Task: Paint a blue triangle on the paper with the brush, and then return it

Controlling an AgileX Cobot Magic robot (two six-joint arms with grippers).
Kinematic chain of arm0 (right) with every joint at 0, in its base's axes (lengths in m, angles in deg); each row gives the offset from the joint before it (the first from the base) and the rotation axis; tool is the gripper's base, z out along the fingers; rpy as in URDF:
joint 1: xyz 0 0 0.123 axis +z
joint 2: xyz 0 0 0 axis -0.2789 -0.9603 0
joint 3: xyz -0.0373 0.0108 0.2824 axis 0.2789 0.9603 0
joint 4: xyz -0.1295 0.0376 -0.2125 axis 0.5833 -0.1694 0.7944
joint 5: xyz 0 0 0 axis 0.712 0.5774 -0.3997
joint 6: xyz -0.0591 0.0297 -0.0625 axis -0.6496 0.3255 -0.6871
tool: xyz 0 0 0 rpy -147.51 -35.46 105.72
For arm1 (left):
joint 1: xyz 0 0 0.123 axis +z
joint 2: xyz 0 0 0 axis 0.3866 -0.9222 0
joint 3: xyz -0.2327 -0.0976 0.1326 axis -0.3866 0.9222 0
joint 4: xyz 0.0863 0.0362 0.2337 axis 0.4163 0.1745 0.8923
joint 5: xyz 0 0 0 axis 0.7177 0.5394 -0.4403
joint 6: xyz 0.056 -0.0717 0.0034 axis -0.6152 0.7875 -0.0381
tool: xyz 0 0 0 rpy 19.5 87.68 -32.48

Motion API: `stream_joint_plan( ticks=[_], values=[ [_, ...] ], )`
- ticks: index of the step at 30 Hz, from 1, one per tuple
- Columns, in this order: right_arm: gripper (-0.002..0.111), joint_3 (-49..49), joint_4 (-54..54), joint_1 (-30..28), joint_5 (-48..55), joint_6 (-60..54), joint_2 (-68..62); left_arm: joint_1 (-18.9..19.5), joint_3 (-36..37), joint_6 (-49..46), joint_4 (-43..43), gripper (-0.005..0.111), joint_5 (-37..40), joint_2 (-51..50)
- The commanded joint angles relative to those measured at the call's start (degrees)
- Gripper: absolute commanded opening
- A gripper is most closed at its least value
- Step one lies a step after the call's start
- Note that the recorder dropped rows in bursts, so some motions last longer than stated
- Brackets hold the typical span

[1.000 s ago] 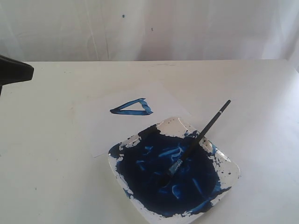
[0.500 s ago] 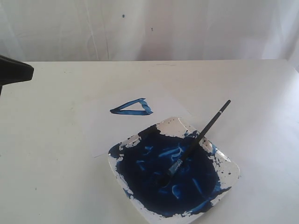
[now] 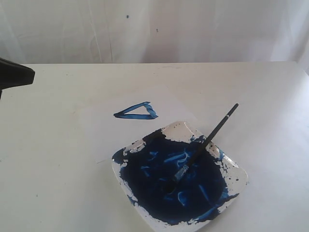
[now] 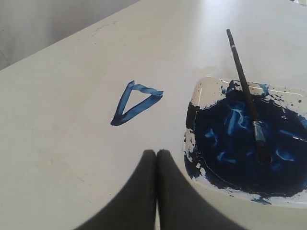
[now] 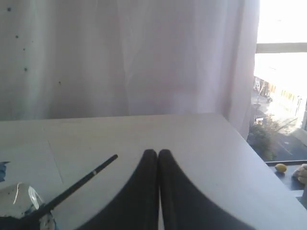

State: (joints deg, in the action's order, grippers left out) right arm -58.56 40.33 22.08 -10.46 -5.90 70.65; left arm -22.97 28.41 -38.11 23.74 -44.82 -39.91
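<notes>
1. Both grippers empty w/ jaws pressed together: left gripper [image 4: 157, 153] above the table [image 3: 58, 183], right gripper [image 5: 158, 153] raised well clear of the brush.
2. Black-handled brush [image 3: 207, 142] lies w/ bristles in blue paint on the plate [image 3: 240, 176], handle sticking out over the rim.
3. Blue triangle [image 3: 137, 112] sits on the paper [image 3: 111, 133], near the plate.

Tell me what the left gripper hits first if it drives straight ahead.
The left gripper would probably meet the bare white surface between the blue triangle and the plate; depth is unclear.
</notes>
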Motion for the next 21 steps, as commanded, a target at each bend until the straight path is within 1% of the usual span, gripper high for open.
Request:
stream_joint_plan(
  ticks=[1, 4, 5, 10, 17, 21],
  values=[
    [0.000, 0.53, 0.82, -0.25, 9.51, -1.87, 3.73, 0.13, 0.40, 0.18, -0.44, 0.000, 0.51, 0.50],
    [0.000, 0.53, 0.82, -0.25, 17.93, -5.32, 3.73, 0.13, 0.40, 0.18, 0.09, 0.000, 0.41, 0.50],
    [0.000, 0.53, 0.82, -0.25, 19.26, -5.48, 3.73, 0.13, 0.40, 0.18, 0.09, 0.000, 0.41, 0.50],
    [0.000, 0.53, 0.82, -0.77, 19.14, -5.38, 3.73, 0.13, 0.40, 0.18, 0.09, 0.000, 0.41, 0.50],
    [0.000, 0.53, 0.82, -5.82, 19.14, -5.12, 3.73, 0.13, 0.40, 0.18, 0.09, 0.000, 0.41, 0.50],
    [0.000, 0.53, 0.37, -5.24, 19.14, -5.03, 3.73, 0.13, 0.40, 0.18, 0.10, 0.000, 0.28, 0.50]
  ],
)
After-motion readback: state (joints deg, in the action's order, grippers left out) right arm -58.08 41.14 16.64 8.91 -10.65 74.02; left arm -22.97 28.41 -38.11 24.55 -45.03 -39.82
